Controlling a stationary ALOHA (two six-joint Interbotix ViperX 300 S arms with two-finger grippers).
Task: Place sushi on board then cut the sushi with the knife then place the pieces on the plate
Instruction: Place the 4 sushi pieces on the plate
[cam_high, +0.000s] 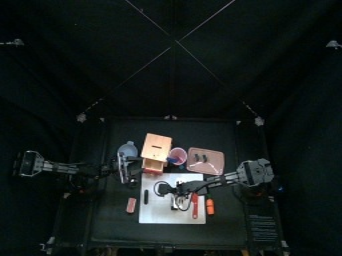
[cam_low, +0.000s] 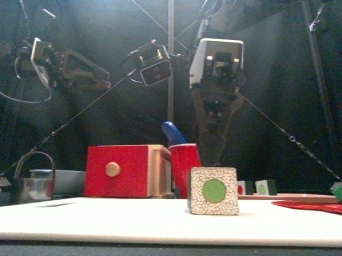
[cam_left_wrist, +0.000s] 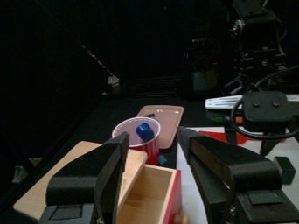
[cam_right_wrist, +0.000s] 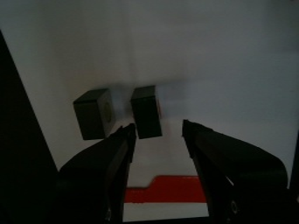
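Sushi: 2 dark pieces counted in the right wrist view, first piece (cam_right_wrist: 96, 115) and second piece (cam_right_wrist: 146, 109). They stand side by side on the white cutting board (cam_high: 191, 182), close together but with a narrow gap between them. The front view shows only 1 of these face-on, pale and speckled with a green centre; the other cannot be made out from there.

Right gripper (cam_right_wrist: 160, 129): over the board, its arm reaching in from the right. The jaws stand moderately apart with the second piece between them, and nothing is held. The second piece sits near one jaw tip, inside the gap.

Left gripper (cam_left_wrist: 167, 149): wide open, empty, above the wooden box (cam_high: 160, 152). There is 1 box, with a red drawer front and a round knob facing the front.

Red cup (cam_low: 186, 170): 1, upright just beside the box. It holds 1 blue knife (cam_low: 174, 132), which sticks out at the top.

Pink tray (cam_high: 205, 157): 1, behind the board and next to the cup. I see 2 small sushi pieces on it.

Red flat thing (cam_right_wrist: 176, 188): 1, lying on the board near the pieces. I cannot tell whether it is the red knife.

Metal cutter (cam_low: 34, 183): 1, with a wire handle, at the far left of the tabletop (cam_high: 100, 225).
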